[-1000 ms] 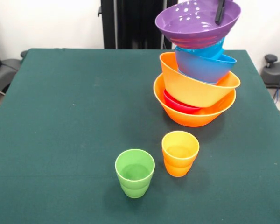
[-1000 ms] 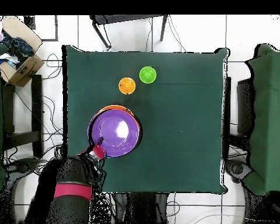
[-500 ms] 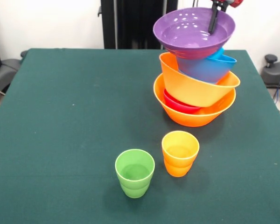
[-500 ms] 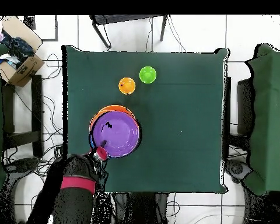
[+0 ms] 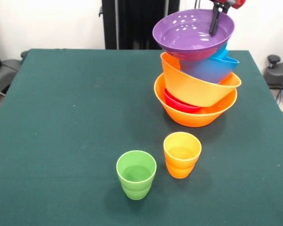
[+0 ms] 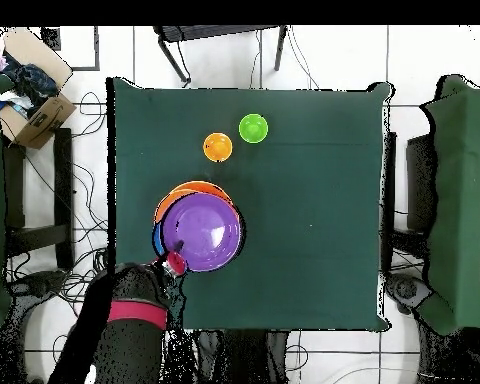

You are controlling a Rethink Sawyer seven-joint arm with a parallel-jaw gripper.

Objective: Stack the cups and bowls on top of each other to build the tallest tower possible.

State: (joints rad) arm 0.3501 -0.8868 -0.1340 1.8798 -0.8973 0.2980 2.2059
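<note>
The purple bowl (image 5: 191, 34) sat atop the leaning tower (image 5: 196, 75), with the tool (image 5: 216, 19) at its far rim; one finger reached inside the bowl, but whether it was clamped on the rim I cannot tell. The step looked like settling this bowl. Next, the orange cup (image 5: 181, 154) and green cup (image 5: 136, 174), well away from the tool on the counter (image 5: 66, 122), would need placing without toppling the tower.

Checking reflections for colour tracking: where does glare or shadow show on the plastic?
Front view: white glare specks dot the purple bowl's inside, soft shadows beside the green cup and orange cup. Overhead view: the purple bowl shows a bright white glare patch inside.
</note>
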